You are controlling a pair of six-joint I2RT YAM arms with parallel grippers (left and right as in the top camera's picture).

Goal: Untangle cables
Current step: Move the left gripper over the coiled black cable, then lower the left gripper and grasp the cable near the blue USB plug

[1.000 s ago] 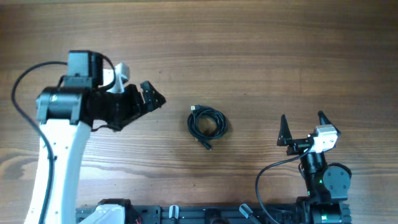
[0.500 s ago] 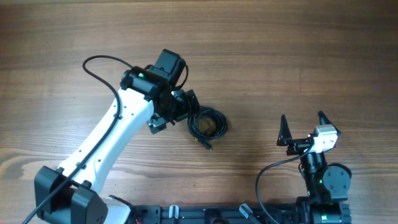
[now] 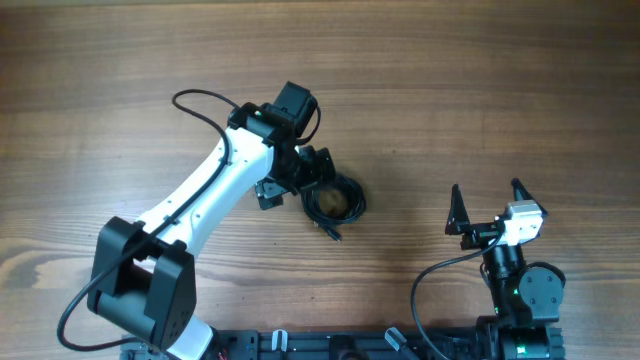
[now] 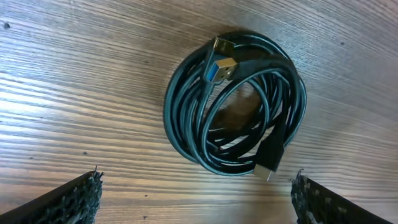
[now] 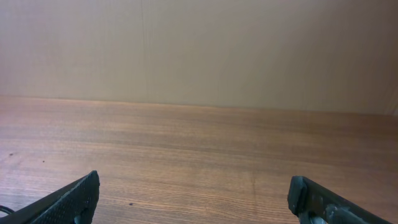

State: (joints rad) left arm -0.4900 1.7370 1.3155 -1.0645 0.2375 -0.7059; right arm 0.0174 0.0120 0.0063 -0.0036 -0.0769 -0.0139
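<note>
Black cables (image 4: 186, 121): one tight coil of several loops, flat on the table (image 3: 480, 80) near its middle. A blue-tongued plug (image 4: 222, 67) sits in the coil's upper part and a second plug (image 4: 267, 163) at its lower edge, as the left wrist view shows them.
Left gripper (image 3: 295, 178): jaws wide apart and holding nothing, hovering over the coil's left side.
Right gripper (image 3: 487, 195): spread wide and empty, well apart from the coil, facing bare wood.
Risk, grab: closing on the whole bundle would likely lift it as one lump and loosen nothing.
Risk, pull: tugging a plug whose cord passes under other loops could cinch a knot.
Risk, slide: nothing pins the coil, so a one-armed pull may only drag it across the smooth wood.
Risk, miss: thin cord lying flat could slip from under the fingertips.
Around: wood grain, and the left arm's thick wire (image 3: 200, 100) arching beside it.
In the way: nothing lies between either gripper and the coil. From overhead, the left arm hides part of the coil's left edge.
</note>
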